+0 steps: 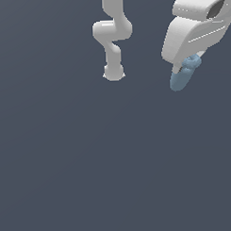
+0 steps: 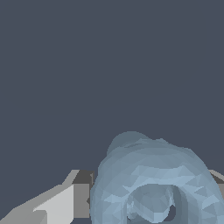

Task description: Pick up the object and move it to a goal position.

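The object is a small pale-blue elongated item with a knobbly upper end. It hangs from my white gripper at the upper part of the exterior view's right, well above the flat grey ground. In the wrist view the object fills the space between my fingers, which are shut on it from both sides. The far finger is mostly hidden behind the object.
The arm's base and lower links stand at the top middle of the exterior view. A plain dark grey surface spreads under everything.
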Robot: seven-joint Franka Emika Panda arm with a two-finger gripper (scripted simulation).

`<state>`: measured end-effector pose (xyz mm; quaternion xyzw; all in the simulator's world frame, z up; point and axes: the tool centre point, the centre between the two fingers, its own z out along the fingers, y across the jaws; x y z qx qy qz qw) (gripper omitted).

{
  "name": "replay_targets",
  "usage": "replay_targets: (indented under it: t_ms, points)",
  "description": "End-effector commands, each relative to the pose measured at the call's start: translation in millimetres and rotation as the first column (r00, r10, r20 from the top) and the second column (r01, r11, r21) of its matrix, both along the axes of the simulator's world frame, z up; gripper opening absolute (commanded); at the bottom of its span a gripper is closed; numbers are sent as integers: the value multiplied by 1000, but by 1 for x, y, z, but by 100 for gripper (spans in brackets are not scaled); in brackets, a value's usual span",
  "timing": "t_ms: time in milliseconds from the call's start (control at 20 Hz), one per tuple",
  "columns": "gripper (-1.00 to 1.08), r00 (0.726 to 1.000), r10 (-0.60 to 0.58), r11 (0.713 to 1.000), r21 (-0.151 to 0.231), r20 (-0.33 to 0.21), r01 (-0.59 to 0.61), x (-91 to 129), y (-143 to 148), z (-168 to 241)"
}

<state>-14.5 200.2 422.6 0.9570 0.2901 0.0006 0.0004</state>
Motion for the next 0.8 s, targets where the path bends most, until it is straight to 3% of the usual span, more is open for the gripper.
replay_targets:
  t_ms: [0,750]
  points:
    - [-100,1000,-1,1000,0,-2,1,-3,9,17]
    - [-100,1000,-2,1000,0,-2,2,-7,30,53]
